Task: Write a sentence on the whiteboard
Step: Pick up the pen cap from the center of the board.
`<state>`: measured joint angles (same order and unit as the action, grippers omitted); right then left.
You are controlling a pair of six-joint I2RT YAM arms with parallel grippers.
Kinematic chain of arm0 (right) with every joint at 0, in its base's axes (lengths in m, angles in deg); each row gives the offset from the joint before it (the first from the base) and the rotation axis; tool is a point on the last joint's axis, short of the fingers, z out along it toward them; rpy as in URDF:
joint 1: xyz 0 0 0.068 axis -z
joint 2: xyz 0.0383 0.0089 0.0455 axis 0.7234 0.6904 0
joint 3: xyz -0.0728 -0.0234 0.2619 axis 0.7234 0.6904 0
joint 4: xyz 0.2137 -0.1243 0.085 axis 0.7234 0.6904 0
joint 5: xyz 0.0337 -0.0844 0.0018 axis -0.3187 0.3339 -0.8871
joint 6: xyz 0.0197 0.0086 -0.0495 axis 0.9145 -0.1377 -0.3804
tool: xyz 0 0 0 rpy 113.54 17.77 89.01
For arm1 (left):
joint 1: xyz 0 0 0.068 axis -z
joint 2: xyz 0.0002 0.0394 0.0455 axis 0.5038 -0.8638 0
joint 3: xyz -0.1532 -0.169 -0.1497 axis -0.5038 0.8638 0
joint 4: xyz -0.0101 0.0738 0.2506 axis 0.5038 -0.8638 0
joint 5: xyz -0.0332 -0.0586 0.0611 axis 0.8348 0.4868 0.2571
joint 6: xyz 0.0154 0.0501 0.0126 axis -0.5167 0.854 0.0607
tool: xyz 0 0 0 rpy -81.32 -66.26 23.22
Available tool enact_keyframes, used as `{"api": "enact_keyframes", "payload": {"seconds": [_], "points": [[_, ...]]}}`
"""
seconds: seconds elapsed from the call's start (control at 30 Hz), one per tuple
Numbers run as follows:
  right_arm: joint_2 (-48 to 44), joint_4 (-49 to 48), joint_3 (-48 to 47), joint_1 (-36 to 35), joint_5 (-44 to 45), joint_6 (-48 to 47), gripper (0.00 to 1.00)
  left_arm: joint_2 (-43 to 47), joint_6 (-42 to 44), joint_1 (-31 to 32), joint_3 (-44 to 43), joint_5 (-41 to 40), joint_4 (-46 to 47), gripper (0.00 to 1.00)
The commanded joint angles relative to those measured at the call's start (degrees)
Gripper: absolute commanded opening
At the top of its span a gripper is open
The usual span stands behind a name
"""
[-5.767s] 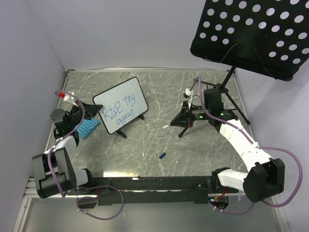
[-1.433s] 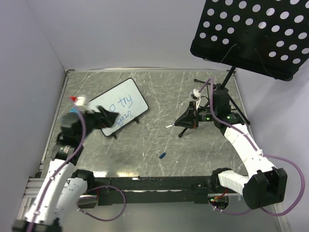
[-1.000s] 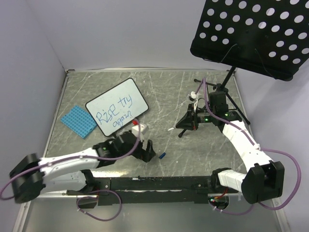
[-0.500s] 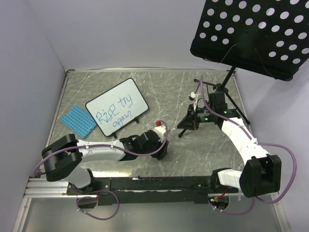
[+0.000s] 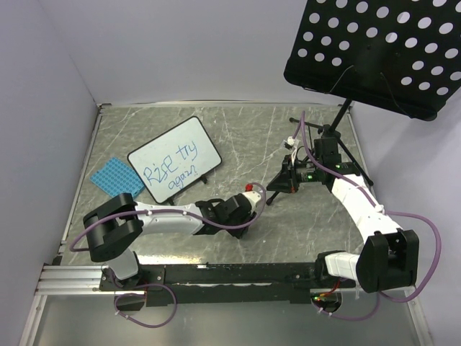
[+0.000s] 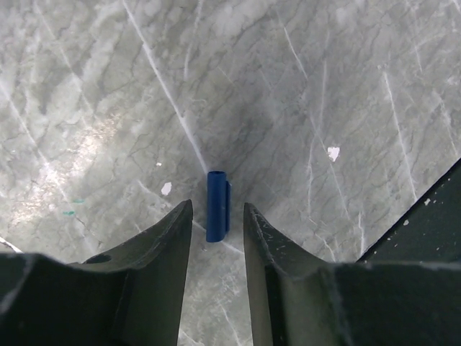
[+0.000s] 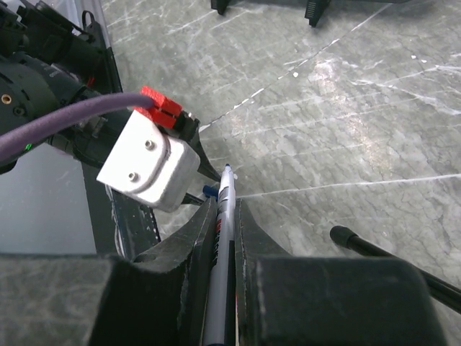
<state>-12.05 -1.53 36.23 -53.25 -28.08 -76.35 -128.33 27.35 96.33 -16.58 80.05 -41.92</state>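
With the sentence (image 5: 171, 166) written on the whiteboard (image 5: 155, 153) at the top view's upper left, I judge only capping remains: my right gripper (image 7: 220, 209) clamps the marker (image 7: 224, 189), and my left gripper (image 6: 217, 206) has its jaws apart astride the blue cap (image 6: 217, 193).

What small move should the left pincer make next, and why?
Probably close the left pincer on the blue cap: it lies on the table between its fingers, with gaps on both sides. The right pincer holds the uncapped marker, and the sentence is written.
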Motion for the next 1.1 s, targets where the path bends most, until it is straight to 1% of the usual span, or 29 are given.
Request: {"api": "enact_keyframes", "payload": {"seconds": [0.0,0.13,0.2,0.47,0.57,0.7,0.8,0.9,0.93,1.0,1.03,1.07], "points": [[0.23,0.09,-2.22,0.59,-1.4,-1.42,0.0,-1.49,1.82,1.06,-2.79,-0.16,-3.32,0.38],[0.49,0.27,-2.31,0.76,-1.4,-1.51,0.0,-2.46,1.38,1.15,-3.49,-0.24,-5.16,0.37],[0.58,0.27,-2.31,0.77,-1.48,-1.51,0.0,-3.34,1.46,1.24,-4.37,-0.59,-5.87,0.34],[0.58,0.35,-2.31,0.77,-1.48,-1.42,0.0,-6.15,2.61,1.5,-6.57,-0.33,-6.57,0.31],[0.85,0.53,-2.4,0.85,-1.66,-1.6,0.0,-8.16,2.78,2.12,-8.4,-1.99,-8.5,0.29],[0.93,0.53,-2.49,0.77,-1.83,-1.6,0.0,-10.98,2.61,4.14,-10.26,-5.6,-14.38,0.26],[1.02,0.71,-2.57,0.77,-1.92,-1.77,0.0,-12.13,1.64,5.1,-10.09,-7.36,-15.97,0.22],[1.02,0.79,-2.49,0.85,-2.01,-1.78,0.0,-13.1,0.85,6.07,-9.91,-8.94,-16.77,0.21],[0.94,0.8,-2.49,0.85,-2.01,-1.78,0.0,-13.1,0.68,6.25,-9.74,-9.12,-16.59,0.2],[1.11,0.88,-2.49,0.77,-1.93,-1.86,0.0,-12.31,0.41,6.34,-9.03,-9.64,-15.8,0.13],[1.2,0.88,-2.49,0.85,-1.92,-2.04,0.0,-11.78,0.32,6.34,-8.6,-9.99,-14.32,0.08],[1.29,0.97,-2.49,0.77,-1.75,-2.21,0.0,-10.13,0.32,6.34,-7.29,-10.61,-13.18,0.07]]}}
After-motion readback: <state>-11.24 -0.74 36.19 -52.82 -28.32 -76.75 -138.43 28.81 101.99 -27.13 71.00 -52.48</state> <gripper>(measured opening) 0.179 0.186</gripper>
